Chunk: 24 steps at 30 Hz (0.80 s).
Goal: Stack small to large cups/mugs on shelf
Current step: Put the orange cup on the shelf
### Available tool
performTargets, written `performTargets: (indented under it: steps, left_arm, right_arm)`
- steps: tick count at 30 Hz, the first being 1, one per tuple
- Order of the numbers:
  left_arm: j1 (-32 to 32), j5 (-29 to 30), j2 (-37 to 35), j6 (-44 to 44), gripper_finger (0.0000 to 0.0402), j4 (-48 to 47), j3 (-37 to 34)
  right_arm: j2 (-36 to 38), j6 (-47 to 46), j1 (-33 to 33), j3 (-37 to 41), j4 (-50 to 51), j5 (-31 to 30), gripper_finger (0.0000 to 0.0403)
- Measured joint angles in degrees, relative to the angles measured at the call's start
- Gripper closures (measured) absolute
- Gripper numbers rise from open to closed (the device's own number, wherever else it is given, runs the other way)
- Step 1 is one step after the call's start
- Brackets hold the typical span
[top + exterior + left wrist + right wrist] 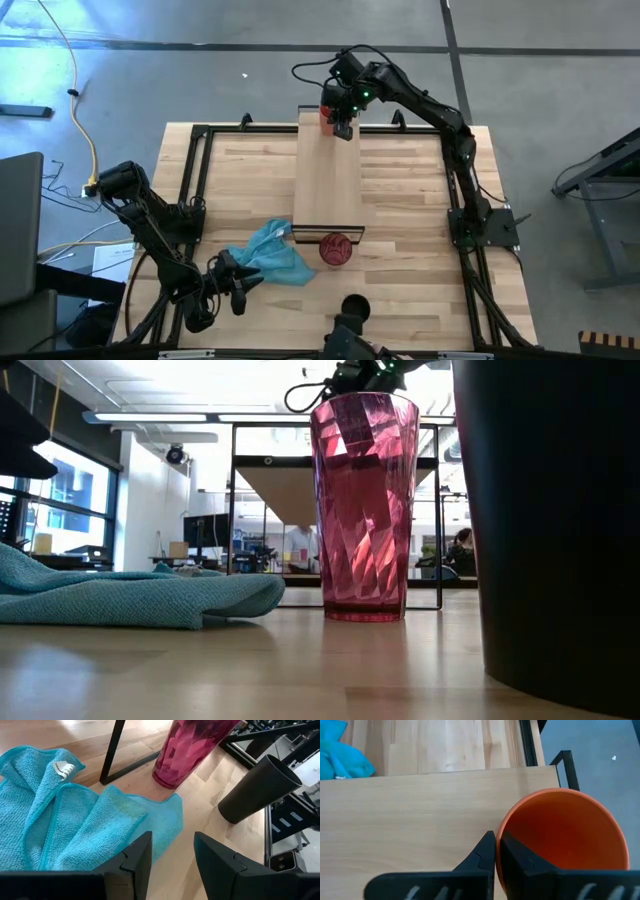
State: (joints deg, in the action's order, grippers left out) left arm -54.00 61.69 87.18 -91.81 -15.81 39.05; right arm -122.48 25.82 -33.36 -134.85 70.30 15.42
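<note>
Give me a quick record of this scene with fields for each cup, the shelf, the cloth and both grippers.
orange cup: upright on the shelf's far end, rim pinched by the right gripper
pink cup: upright on the table, by the shelf's near end
black cup: on the table's near edge
shelf: plank along the table's middle
blue cloth: crumpled, left of the pink cup
right gripper: shut
left gripper: open, empty, beside the cloth

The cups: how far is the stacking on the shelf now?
Only the orange cup is at the shelf: the right claw is shut on its rim at the far end. The pink cup and black cup stand on the table, unstacked. The left claw is open near the blue cloth.
</note>
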Motion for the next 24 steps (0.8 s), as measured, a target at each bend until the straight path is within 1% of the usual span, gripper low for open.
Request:
performTargets:
  steps: [8,13,18,24]
  left_arm:
    - [0.0,0.3,0.0,0.0,0.0268,-0.1,0.0]
    - [0.0,0.3,0.0,0.0,0.0268,-0.2,0.0]
    - [0.0,0.3,0.0,0.0,0.0268,-0.2,0.0]
    - [0.0,0.3,0.0,0.0,0.0268,-0.2,0.0]
  right_arm:
    - [0.0,0.2,0.0,0.0,0.2,0.0,0.0401]
    - [-0.1,0.2,0.0,0.0,0.5,-0.1,0.0376]
    - [-0.2,0.2,0.0,0.0,0.5,-1.4,0.035]
    - [-0.2,0.2,0.0,0.0,0.3,-1.5,0.0344]
